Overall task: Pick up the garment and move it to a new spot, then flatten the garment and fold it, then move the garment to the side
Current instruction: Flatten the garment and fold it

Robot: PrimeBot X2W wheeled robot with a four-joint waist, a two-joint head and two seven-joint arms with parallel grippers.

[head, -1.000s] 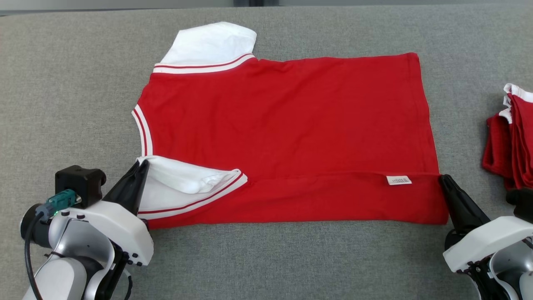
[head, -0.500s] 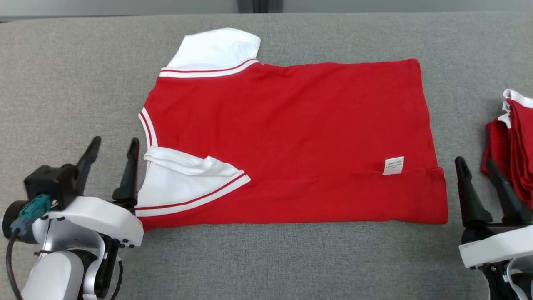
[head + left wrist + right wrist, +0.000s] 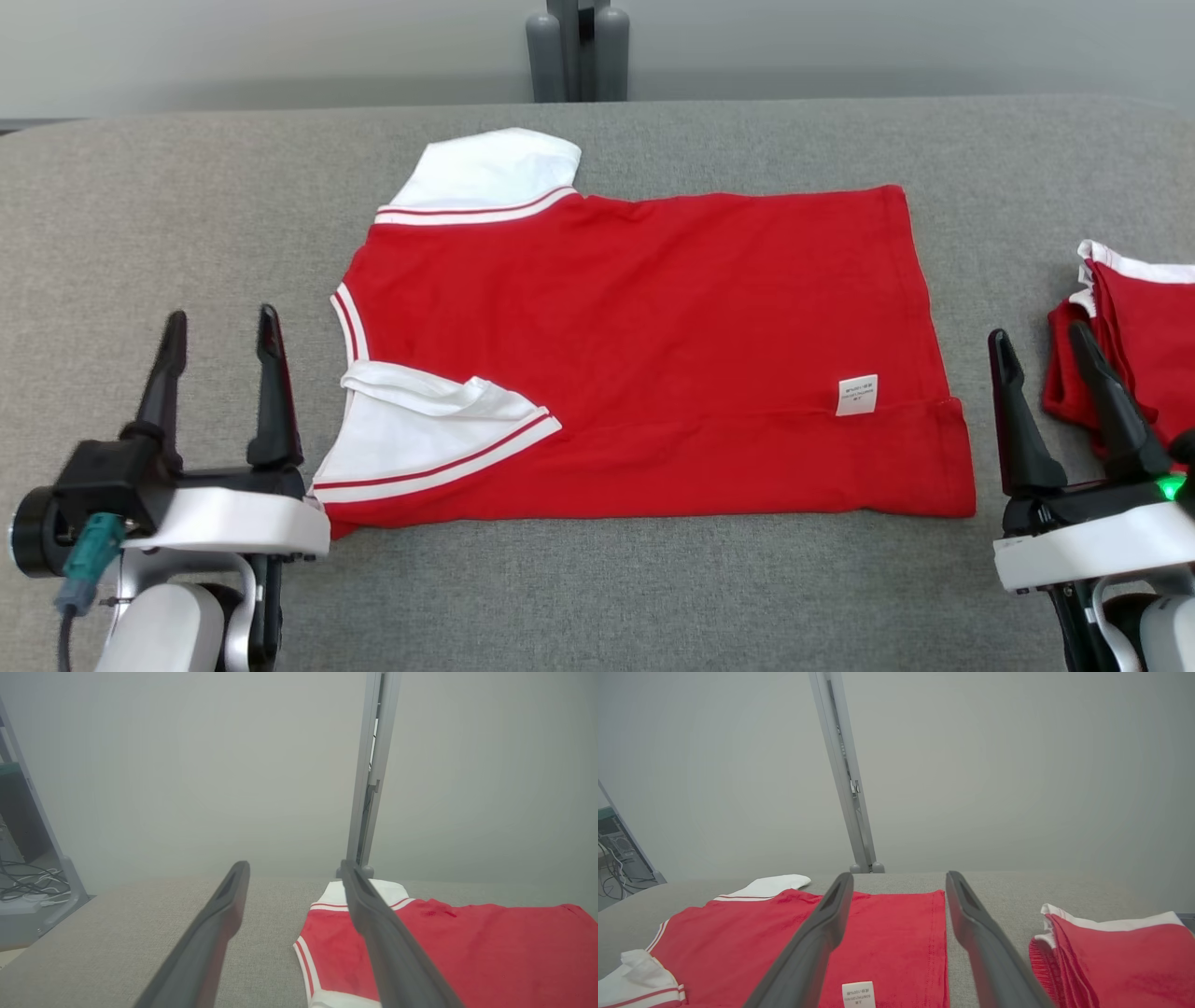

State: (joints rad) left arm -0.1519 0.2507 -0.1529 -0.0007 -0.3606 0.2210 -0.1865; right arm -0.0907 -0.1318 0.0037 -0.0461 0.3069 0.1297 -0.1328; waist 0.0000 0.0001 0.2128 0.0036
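Note:
The garment is a red shirt with white sleeves, lying flat on the grey table, neck to the left. Its near long edge is folded up over the body, with a white sleeve and a small label on top. My left gripper stands open just left of the folded sleeve, holding nothing. Off the hem end, my right gripper is open too, empty. The left wrist view has the shirt right of the fingers. The right wrist view has it ahead of the open fingers.
A pile of folded red and white garments lies at the right edge of the table, close to my right gripper, also in the right wrist view. A grey post stands behind the table's far edge.
Both grippers were shut on the shirt's near edge; they let go, opened and rose. The folded edge now rests on the shirt. The camera has tilted up.

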